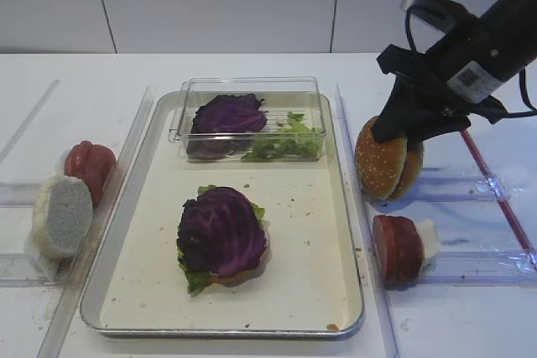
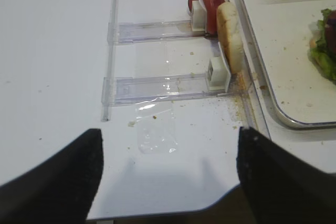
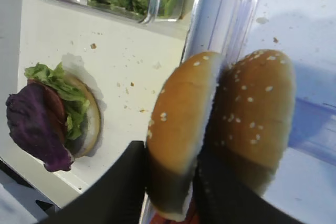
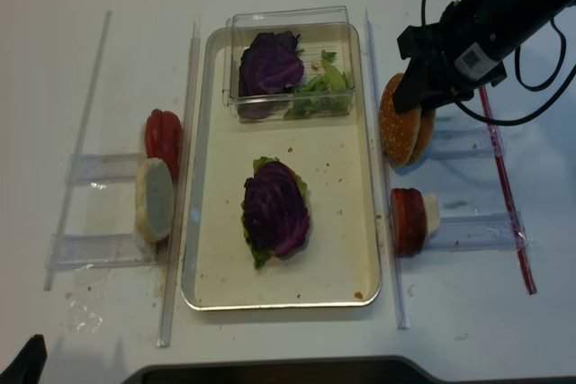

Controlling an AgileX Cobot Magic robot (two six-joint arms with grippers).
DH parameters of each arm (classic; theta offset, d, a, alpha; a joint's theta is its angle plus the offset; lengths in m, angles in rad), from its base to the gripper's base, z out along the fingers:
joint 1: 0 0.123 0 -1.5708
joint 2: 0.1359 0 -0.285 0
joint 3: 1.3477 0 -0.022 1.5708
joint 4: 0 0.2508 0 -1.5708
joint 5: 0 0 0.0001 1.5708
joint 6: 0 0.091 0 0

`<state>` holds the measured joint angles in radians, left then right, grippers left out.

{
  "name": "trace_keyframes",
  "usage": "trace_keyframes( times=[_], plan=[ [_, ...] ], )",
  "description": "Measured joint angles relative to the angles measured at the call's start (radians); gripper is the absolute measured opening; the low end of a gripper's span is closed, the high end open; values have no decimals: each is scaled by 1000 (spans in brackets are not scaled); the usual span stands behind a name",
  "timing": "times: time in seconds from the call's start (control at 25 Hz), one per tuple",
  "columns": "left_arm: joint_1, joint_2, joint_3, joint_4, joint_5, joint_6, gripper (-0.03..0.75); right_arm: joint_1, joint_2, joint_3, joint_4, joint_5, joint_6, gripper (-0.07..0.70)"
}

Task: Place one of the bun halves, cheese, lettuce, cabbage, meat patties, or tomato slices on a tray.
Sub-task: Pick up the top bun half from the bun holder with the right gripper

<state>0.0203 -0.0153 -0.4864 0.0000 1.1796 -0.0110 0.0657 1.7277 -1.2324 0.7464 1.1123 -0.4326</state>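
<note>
Two sesame bun halves stand on edge in the clear rack right of the tray (image 1: 310, 232). My right gripper (image 1: 394, 127) comes down from above, shut on the left bun half (image 1: 379, 161). In the right wrist view one finger (image 3: 123, 182) presses its domed side and the other sits between it (image 3: 181, 124) and the second bun half (image 3: 254, 114). On the tray lies a stack: purple cabbage (image 1: 222, 230) over lettuce (image 3: 58, 80) and a bun bottom. My left gripper (image 2: 168, 132) hangs open over bare table at the near left.
A clear box (image 1: 247, 119) with cabbage and lettuce sits at the tray's far end. A red disc (image 1: 398, 247) stands in the nearer right rack. Left of the tray, red slices (image 1: 88, 165) and a pale bun half (image 1: 60, 215) stand in clear racks (image 2: 157, 85).
</note>
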Motion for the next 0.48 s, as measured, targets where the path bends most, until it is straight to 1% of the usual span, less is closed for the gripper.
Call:
trace_keyframes(
  times=[0.28,0.48],
  plan=[
    [0,0,0,0,0,0,489,0,0,-1,1,3,2,207],
    [0,0,0,0,0,0,489,0,0,-1,1,5,2,202]
  ],
)
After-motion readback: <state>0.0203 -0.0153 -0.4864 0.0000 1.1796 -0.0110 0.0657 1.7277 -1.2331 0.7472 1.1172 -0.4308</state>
